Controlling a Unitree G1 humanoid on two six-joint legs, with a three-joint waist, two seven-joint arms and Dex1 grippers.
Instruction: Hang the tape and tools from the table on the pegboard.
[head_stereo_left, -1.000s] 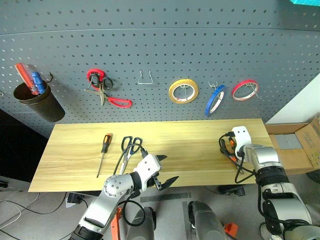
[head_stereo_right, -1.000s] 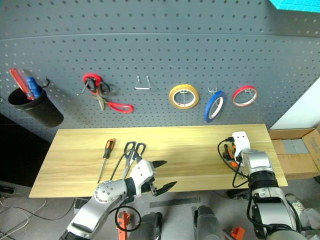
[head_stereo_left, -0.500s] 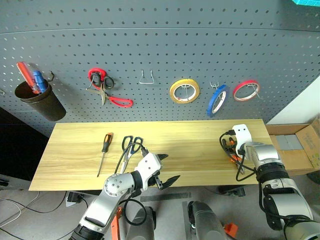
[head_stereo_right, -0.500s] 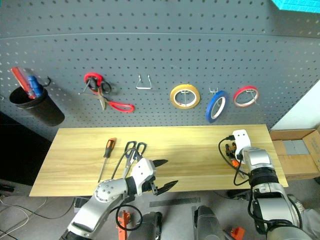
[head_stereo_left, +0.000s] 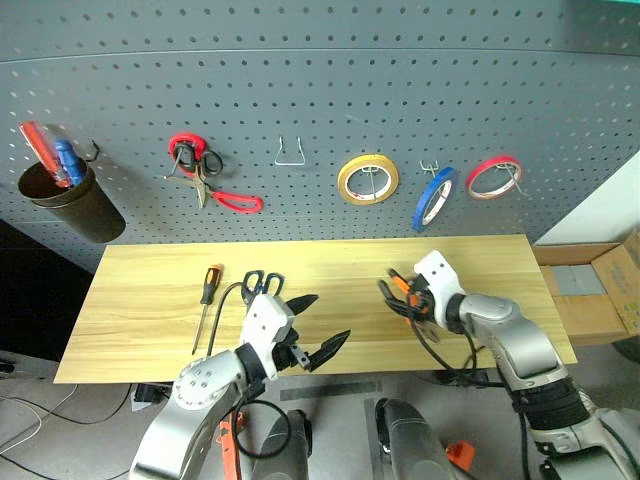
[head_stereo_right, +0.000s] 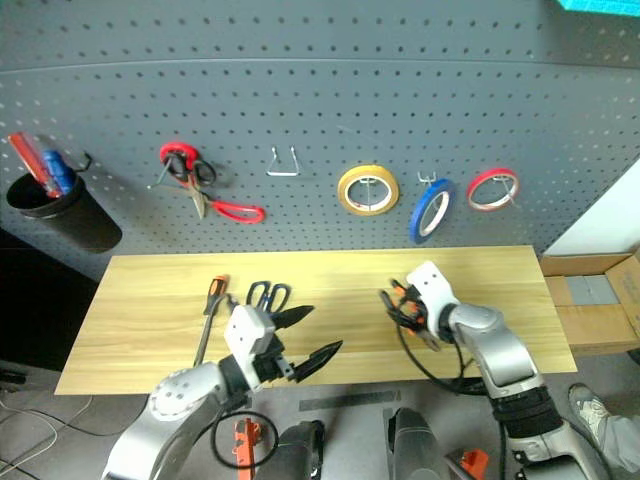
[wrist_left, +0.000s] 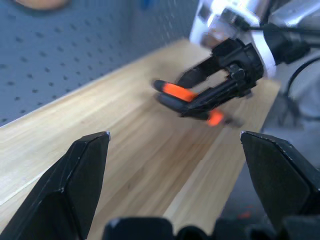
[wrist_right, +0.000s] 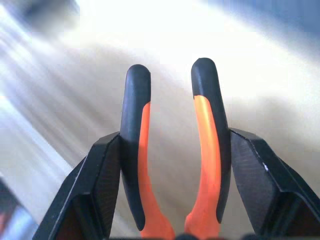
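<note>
The right gripper (head_stereo_left: 398, 295) was closed on the pliers (wrist_right: 172, 150), its two fingers pressing the orange-and-black handles from either side, the handles pointing out ahead of the fingers with a gap between them; the pliers' head showed past the grip, toward the table's near edge. Gripper and pliers hung above the table (head_stereo_left: 150, 330), toward its 3 o'clock half, the handles pointing toward 9 o'clock. The left gripper (head_stereo_left: 312, 327) stood fully open and held nothing, both black fingers spread wide over the table's near edge at about 6 o'clock; its wrist view looked across the wood at the right gripper and the pliers. The screwdriver (head_stereo_left: 206, 305) lay flat on the table at about 9 o'clock, orange-and-black handle toward the pegboard (head_stereo_left: 300, 100), shaft toward the near edge. The dark scissors (head_stereo_left: 261, 283) lay just beside it on the 3 o'clock side, partly covered by the left gripper's white body. On the pegboard, the blue tape (head_stereo_left: 432, 199) hung from a hook at about 2 o'clock, between a yellow roll (head_stereo_left: 367, 179) and a red roll (head_stereo_left: 493, 177). Red scissors (head_stereo_left: 205, 175) hung at about 10 o'clock, an empty wire hook (head_stereo_left: 290, 154) at 12 o'clock, and a dark cup (head_stereo_left: 62, 200) holding tools at the far 9 o'clock end
</note>
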